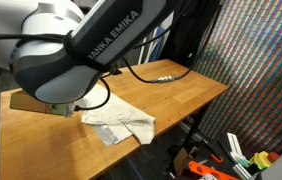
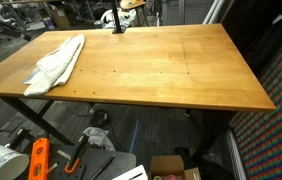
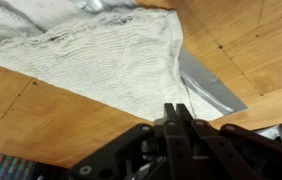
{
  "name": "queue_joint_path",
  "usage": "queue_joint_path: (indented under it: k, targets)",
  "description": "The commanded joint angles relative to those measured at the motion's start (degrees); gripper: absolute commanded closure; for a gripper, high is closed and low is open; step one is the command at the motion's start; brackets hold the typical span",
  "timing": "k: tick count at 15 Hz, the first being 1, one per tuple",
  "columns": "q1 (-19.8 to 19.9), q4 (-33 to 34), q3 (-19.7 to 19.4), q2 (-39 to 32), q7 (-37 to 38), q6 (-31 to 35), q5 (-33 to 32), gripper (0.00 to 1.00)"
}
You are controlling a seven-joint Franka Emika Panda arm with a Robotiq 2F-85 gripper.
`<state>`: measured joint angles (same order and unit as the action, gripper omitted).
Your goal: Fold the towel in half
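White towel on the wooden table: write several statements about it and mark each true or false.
1. The white cloth towel lies on the brown wooden table. True.
2. It is spread flat and smooth. False: it is bunched and creased in both exterior views.
3. It sits at the table's middle. False: it lies near one end, close to an edge.
4. A grey strip of tape shows at the towel's edge in the wrist view. True.
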<state>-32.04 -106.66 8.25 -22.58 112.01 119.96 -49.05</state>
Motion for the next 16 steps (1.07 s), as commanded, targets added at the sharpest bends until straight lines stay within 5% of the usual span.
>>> queue_joint_path:
  k: [1, 3, 4, 13, 16]
  targets:
    - [1.17, 8.96, 1.18, -5.82, 3.36, -2.08, 1.81, 0.9]
    - [1.33, 11.5, 1.04, -7.66, 2.63, -2.15, 2.67, 0.86]
    - [1.31, 12.02, 0.94, -8.13, 1.55, -2.1, 2.34, 0.64]
    - [7.26, 2.58, 3.27, -6.24, -23.12, 10.87, 4.83, 0.02]
    - [8.01, 0.17, 2.74, -6.8, -30.83, 12.98, 7.01, 0.0]
